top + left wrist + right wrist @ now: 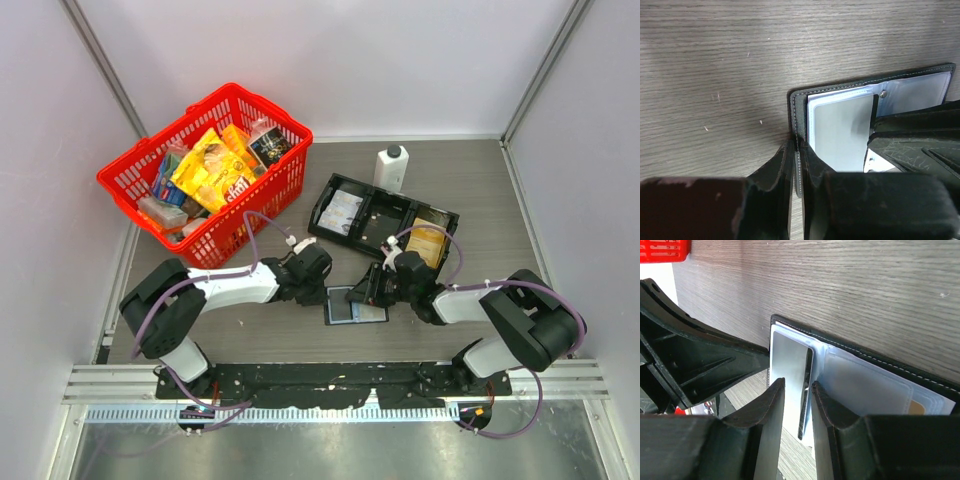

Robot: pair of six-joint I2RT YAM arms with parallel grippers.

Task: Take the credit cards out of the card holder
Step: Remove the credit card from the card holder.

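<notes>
The black card holder (356,305) lies open on the table between my two grippers. My left gripper (322,291) is shut on its left stitched edge (799,150), pinning that flap. In the left wrist view a light blue card (840,132) sits in the clear inner sleeve. My right gripper (380,290) is at the holder's right side. In the right wrist view its fingers (797,390) stand slightly apart, straddling the raised edge of a grey card (790,357) that sticks out of its sleeve. A golden-yellow card (916,407) shows in the neighbouring pocket.
A red basket (215,170) full of packets stands at the back left. A long black three-compartment tray (385,215) and a white bottle with a black cap (391,166) are behind the holder. Walls close in both sides.
</notes>
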